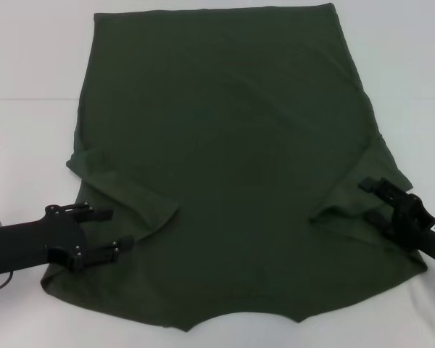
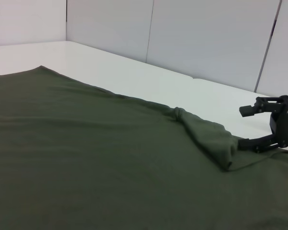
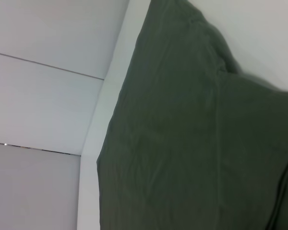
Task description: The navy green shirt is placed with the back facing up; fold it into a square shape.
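The navy green shirt (image 1: 232, 159) lies spread flat on the white table, collar edge toward me, hem at the far side. Both short sleeves are folded inward onto the body, one at the left (image 1: 134, 199) and one at the right (image 1: 344, 210). My left gripper (image 1: 113, 230) hovers open over the shirt's near left edge, beside the left sleeve fold. At the shirt's right edge my right gripper (image 1: 370, 201) is open beside the right sleeve fold; it also shows in the left wrist view (image 2: 252, 127). The right wrist view shows shirt fabric (image 3: 192, 143), the white table and the grey wall panels.
The white table (image 1: 29, 109) extends on both sides of the shirt and beyond its hem. Grey wall panels (image 2: 206, 43) stand behind the table's far edge.
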Robot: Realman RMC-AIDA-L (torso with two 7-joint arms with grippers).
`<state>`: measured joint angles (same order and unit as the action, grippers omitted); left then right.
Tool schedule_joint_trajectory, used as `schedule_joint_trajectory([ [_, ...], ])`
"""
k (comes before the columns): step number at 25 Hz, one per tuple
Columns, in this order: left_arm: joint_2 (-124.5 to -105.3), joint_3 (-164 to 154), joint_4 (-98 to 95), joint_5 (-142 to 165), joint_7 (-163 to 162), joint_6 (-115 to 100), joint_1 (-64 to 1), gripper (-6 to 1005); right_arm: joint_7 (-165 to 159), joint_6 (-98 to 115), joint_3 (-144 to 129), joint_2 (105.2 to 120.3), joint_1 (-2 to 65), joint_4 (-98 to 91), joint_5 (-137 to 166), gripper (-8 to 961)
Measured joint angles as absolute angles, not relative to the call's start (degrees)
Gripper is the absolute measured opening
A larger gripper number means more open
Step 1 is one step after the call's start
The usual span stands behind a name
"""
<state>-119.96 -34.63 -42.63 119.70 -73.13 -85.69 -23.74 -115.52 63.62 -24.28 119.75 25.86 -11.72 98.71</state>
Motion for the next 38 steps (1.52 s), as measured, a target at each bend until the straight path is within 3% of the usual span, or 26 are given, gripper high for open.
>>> schedule_joint_trajectory([
  [38, -119.96, -33.4, -42.62, 119.61, -73.13, -85.69, -23.95, 700, -115.24, 59.79, -24.34, 120.06, 30.63, -11.43, 98.57, 901],
])
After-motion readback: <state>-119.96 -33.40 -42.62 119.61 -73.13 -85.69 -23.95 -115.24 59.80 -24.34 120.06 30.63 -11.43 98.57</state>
